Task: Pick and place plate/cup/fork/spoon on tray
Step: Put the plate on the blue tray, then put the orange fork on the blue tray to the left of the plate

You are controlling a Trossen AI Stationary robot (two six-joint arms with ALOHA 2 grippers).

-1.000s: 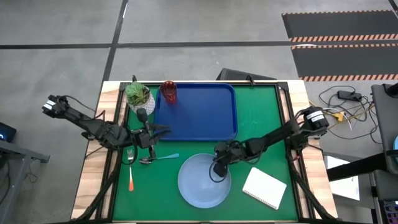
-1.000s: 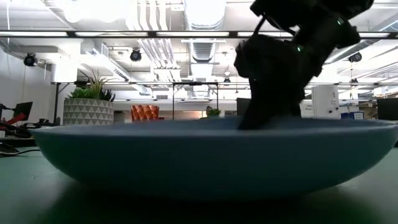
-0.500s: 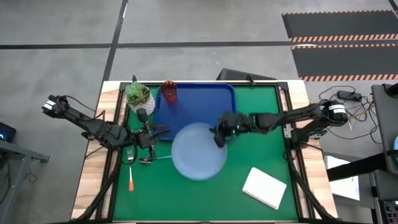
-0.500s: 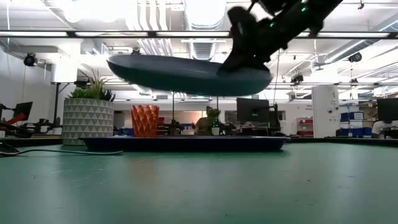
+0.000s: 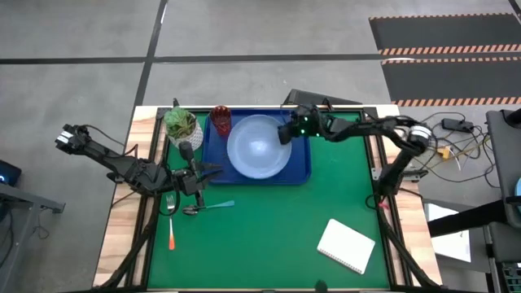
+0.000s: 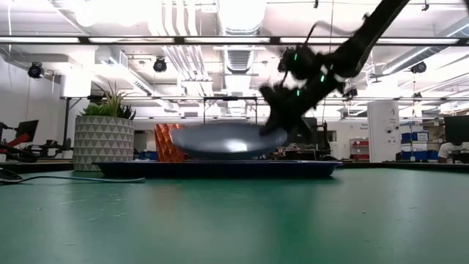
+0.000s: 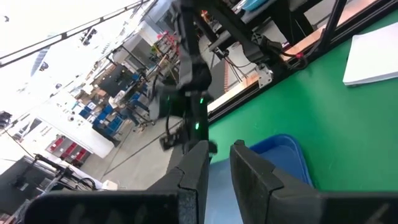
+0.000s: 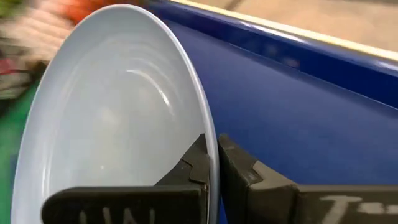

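The pale blue plate (image 5: pixel 259 146) is over the dark blue tray (image 5: pixel 301 167), low above it in the low view (image 6: pixel 220 139). I cannot tell whether it touches the tray. My right gripper (image 5: pixel 285 134) is shut on the plate's right rim. The dark red cup (image 5: pixel 221 120) stands upright in the tray's far left corner. The fork (image 5: pixel 171 226) and the spoon (image 5: pixel 208 207) lie flat on the green mat, the fork off the tray's near left corner and the spoon in front of the left end of its near edge. My left gripper (image 5: pixel 213 170) waits at the tray's near left corner, fingers close together and empty. My right gripper pinches the plate's rim (image 8: pixel 209 124) between its two fingers, one on the plate's inner side and one on its underside. This is the rim's right side, toward the far edge (image 5: pixel 281 137). The fingers come from the table's right, slanting down. The plate hangs nearly level.
A white pot with a green plant (image 5: pixel 181 124) stands at the tray's far left corner, next to the cup. A white notepad (image 5: pixel 346 246) lies on the mat at the near right. The green mat (image 5: pixel 269 236) is bare in the middle near part.
My right gripper has lifted the plate off the mat in the table's near middle. It has carried it up and toward the far edge, then down low over the tray. The plate stayed roughly level in the hold. My left arm has kept still.
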